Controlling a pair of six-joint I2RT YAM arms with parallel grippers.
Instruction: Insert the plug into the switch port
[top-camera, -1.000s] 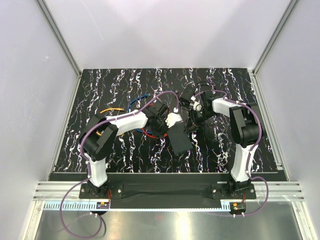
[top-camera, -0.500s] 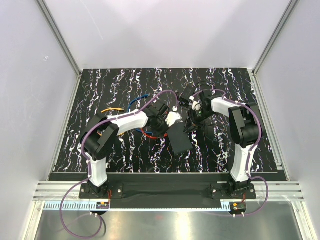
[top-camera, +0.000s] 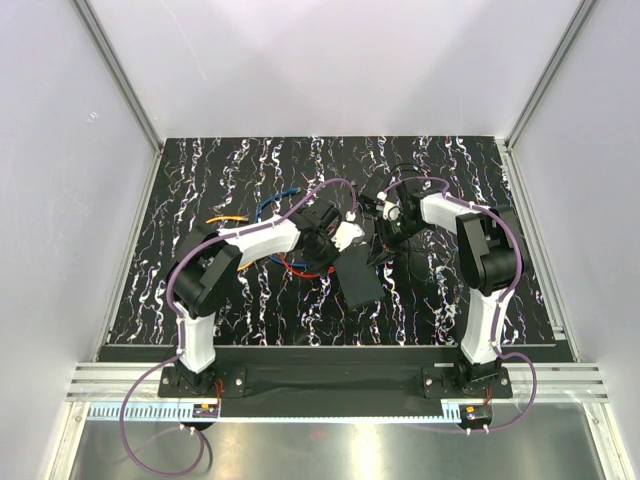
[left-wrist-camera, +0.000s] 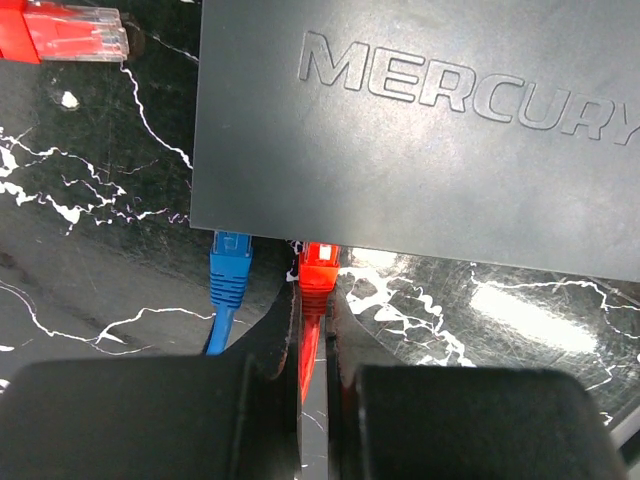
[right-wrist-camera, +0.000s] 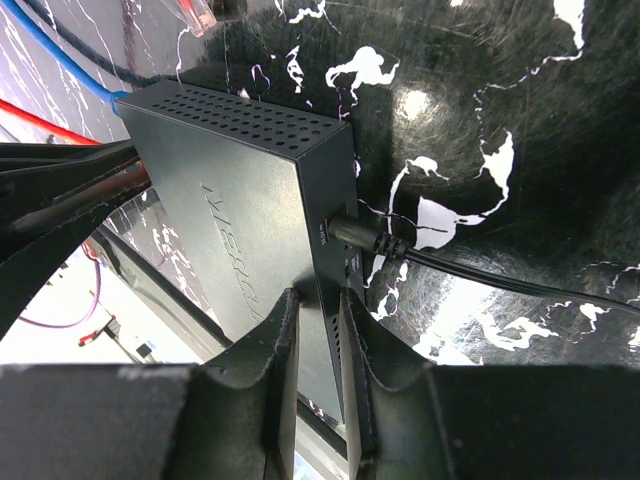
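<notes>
A flat, matte black rectangular box (left-wrist-camera: 400, 150) with the word MERCURY pressed into its top lies near the middle of the black, white-veined marble-pattern desk (top-camera: 250, 310), between the two arms. The left fingers (left-wrist-camera: 278, 345) are pressed together on a red plug (left-wrist-camera: 318, 268) and the red cable just behind it, with no gap visible on either side of the cable. The plug points straight at the near edge of the box and its front end meets that edge. The switch port is hidden under the lip of the box, so how deep the plug sits cannot be told. Just to the left of the red plug, a blue plug (left-wrist-camera: 231, 262) on a blue cable also reaches the same edge; the two stand side by side, apart from each other.

A second red plug with a clear plastic tip (left-wrist-camera: 62, 30) lies loose on the desk beyond the far left corner of the box.

The right fingers (right-wrist-camera: 270, 340) are partly closed, pinching the box near a corner, one finger on the top face and the other on the underside. Just beside them, a black round power cord (right-wrist-camera: 480, 270) is plugged into a long side of the box. Rows of small vent holes run along the short side seen from the right wrist.
</notes>
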